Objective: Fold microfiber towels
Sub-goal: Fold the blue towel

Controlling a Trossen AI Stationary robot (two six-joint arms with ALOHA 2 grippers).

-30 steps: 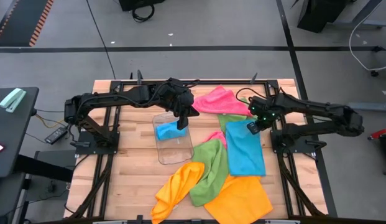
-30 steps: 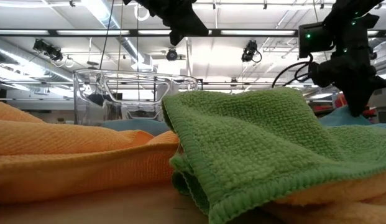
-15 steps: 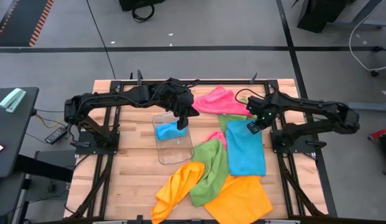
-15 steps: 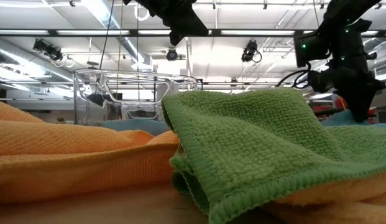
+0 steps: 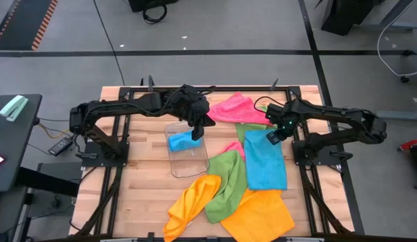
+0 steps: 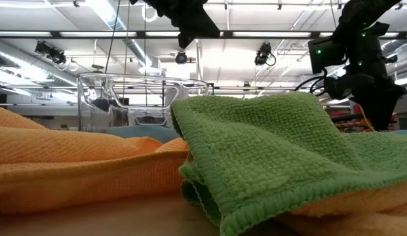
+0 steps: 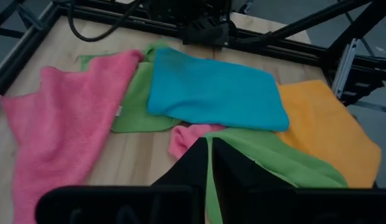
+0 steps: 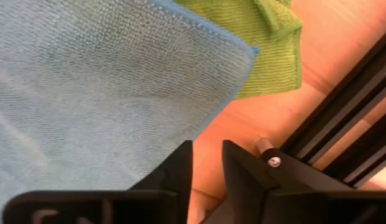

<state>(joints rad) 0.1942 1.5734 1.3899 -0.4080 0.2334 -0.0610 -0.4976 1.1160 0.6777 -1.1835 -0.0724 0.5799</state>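
A sky blue microfiber towel (image 5: 267,165) lies spread flat at the table's right. My right gripper (image 5: 274,136) points down just above its far corner (image 8: 245,53), fingers (image 8: 180,168) slightly apart and bare wood between them. My left gripper (image 5: 197,130) hangs shut over the far rim of the clear plastic tray (image 5: 189,165), where a folded blue towel (image 5: 182,141) lies. A pink towel (image 5: 236,107) rests at the far edge. Green (image 5: 228,181) and orange (image 5: 258,215) towels lie in a loose overlapping heap toward the near edge.
A second green towel (image 8: 270,37) pokes out from under the sky blue one's far edge. Black frame rails (image 8: 342,112) run close beside my right gripper. Another orange towel (image 5: 191,202) lies crumpled near the front. Bare wood shows left of the tray (image 5: 141,175).
In the low view, the peak of sky blue towel that stood up under my right gripper has sunk and dropped out of sight behind the green towel. My left gripper has kept still.
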